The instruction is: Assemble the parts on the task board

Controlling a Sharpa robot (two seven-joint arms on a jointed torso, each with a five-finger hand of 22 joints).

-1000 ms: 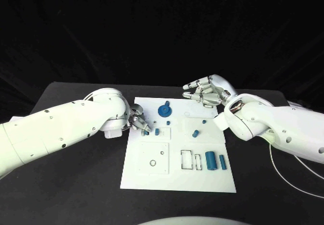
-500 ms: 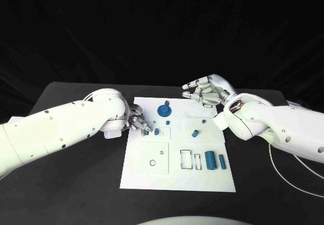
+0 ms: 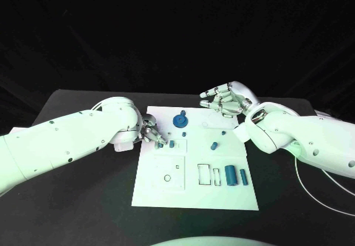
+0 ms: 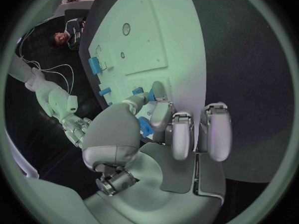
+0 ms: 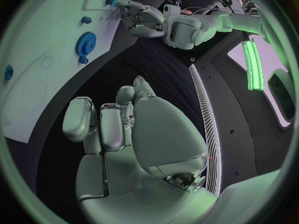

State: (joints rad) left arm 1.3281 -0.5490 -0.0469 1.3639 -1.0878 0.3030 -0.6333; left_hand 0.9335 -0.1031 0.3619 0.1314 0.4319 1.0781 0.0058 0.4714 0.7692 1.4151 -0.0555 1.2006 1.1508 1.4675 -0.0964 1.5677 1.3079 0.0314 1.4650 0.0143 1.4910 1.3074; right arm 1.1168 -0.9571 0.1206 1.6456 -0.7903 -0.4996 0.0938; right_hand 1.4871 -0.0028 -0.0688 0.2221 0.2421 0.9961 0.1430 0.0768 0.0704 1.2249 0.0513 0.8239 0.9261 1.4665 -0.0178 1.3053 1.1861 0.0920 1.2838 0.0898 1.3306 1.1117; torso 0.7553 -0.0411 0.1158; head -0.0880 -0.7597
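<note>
The white task board (image 3: 194, 192) lies in the middle of the table. My left hand (image 3: 151, 133) is low at the board's left edge and pinches a small blue part (image 4: 144, 127) between thumb and finger, above the board's surface. A blue peg (image 3: 172, 144) stands just beside it. The blue gear (image 3: 180, 121) sits near the far edge. My right hand (image 3: 225, 100) hovers above the far right corner, fingers loosely curled and apart, nothing in it. The right wrist view shows the gear (image 5: 85, 43) and the left hand (image 5: 140, 20) across the board.
More blue parts are on the board: a peg (image 3: 214, 146) mid-right, a small one (image 3: 223, 133) above it, and a cylinder (image 3: 231, 175) with a bar (image 3: 243, 177) at the near right. Black table surrounds the board.
</note>
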